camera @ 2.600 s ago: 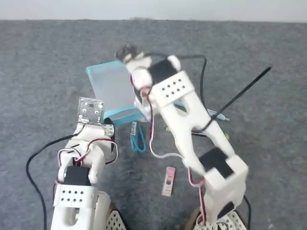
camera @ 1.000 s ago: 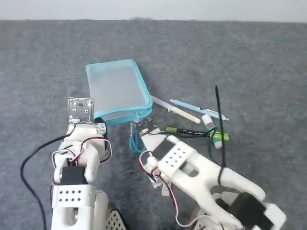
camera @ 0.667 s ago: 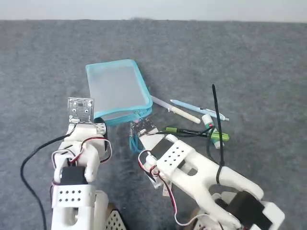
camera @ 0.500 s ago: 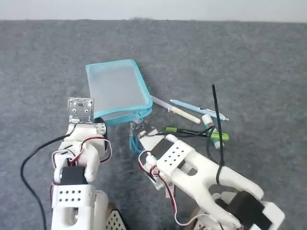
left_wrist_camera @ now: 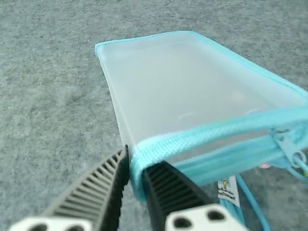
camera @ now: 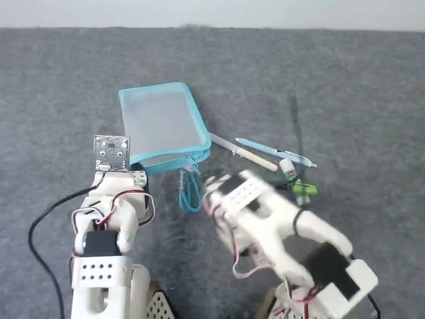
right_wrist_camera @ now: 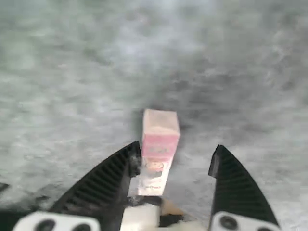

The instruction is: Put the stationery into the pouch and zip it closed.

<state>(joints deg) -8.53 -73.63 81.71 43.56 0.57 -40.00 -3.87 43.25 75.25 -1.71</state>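
Your left gripper (left_wrist_camera: 137, 166) is clenched on the near edge of the pouch (left_wrist_camera: 183, 91), which lies flat and stretches away ahead of the fingers. Your right gripper (right_wrist_camera: 176, 147) is spread wide and grasps nothing. The eraser (right_wrist_camera: 160, 144) lies on the carpet (right_wrist_camera: 72, 57) between its fingers, close against one of them. The pens (camera: 265, 149) lie just beyond that arm.

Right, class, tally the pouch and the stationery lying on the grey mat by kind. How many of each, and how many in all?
Pouch: 1
Pens: 3 (white pen, blue pen, green pen)
Small tube: 1
Eraser: 1
Total: 6
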